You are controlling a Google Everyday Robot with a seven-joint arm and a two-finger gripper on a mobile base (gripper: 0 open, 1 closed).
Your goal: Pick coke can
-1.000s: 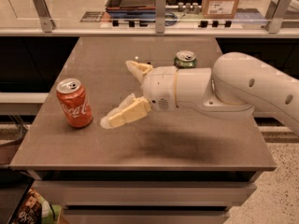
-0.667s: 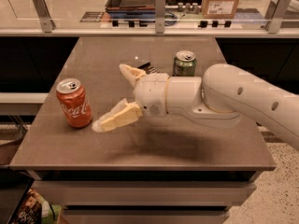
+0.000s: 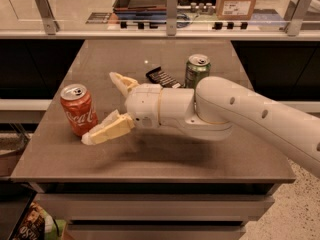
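My arm [image 3: 250, 115] comes in over the right edge of the tabletop [image 3: 150, 166], low and almost level, wrist aimed at the left edge. My gripper [image 3: 100, 107] hangs over the left half, its fingers spread wide apart and holding nothing. The coke can [image 3: 78, 109] stands upright near the left edge, just beyond my fingertips. I cannot tell whether my nearer finger [image 3: 109, 130] touches its base.

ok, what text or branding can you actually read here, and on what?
"Coca-Cola": white cursive on the coke can.
Green can: print too blurred to read.
White label on the cardboard box: too small to read.
Dark packet: nothing legible.
Pincer, open beside the coke can: no markings.
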